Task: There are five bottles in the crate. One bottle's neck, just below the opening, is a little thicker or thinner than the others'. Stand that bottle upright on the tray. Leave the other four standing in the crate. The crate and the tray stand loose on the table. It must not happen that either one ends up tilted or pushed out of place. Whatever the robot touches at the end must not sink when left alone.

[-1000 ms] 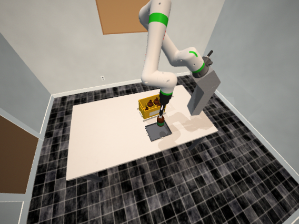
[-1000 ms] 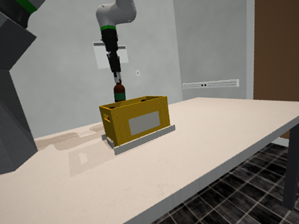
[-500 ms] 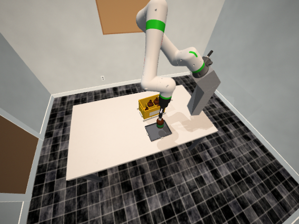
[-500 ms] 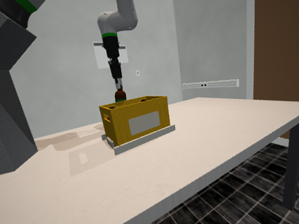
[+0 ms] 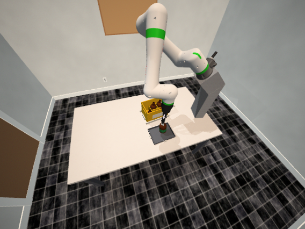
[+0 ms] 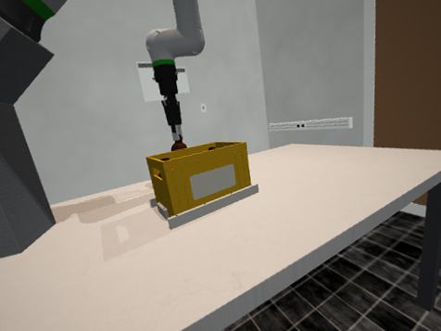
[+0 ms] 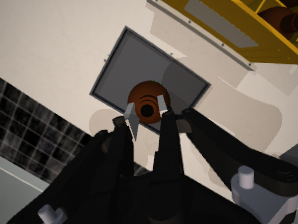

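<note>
My gripper [image 5: 164, 118] is shut on the neck of a brown bottle [image 5: 162, 128] with a green label. The bottle hangs upright, low over or on the dark grey tray [image 5: 161, 135]; I cannot tell whether its base touches. In the wrist view the fingers clamp the bottle's mouth [image 7: 147, 107] over the tray [image 7: 150, 78]. The yellow crate [image 5: 153, 109] stands just behind the tray with other brown bottles [image 5: 153, 106] upright inside. In the exterior view the crate [image 6: 200, 175] hides most of the held bottle [image 6: 178, 145] below my gripper [image 6: 176, 132].
The arm's grey base block [image 5: 207, 94] stands at the table's right edge, near the crate. The tray lies close to the table's front edge [image 5: 172, 151]. A grey rim [image 6: 211, 206] runs along the crate's foot in the exterior view.
</note>
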`<action>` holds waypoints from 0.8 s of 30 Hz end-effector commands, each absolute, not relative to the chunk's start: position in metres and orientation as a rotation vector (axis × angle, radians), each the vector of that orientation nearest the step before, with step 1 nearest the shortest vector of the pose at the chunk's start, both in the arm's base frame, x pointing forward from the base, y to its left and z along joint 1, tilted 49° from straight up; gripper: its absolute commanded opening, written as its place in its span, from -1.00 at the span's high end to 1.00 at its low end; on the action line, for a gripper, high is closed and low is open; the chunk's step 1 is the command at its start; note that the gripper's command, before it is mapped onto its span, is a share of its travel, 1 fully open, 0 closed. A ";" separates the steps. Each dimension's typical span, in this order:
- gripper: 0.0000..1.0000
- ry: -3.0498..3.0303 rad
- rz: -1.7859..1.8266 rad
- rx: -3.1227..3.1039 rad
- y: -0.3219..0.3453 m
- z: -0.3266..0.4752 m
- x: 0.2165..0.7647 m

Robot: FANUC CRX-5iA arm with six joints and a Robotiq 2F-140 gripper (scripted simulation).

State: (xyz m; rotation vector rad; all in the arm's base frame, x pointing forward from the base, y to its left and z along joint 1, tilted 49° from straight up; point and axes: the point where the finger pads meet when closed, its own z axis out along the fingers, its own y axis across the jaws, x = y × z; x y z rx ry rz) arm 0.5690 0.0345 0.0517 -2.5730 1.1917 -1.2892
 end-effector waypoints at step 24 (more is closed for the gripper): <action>0.80 1.192 -1.291 -2.571 0.024 0.028 0.595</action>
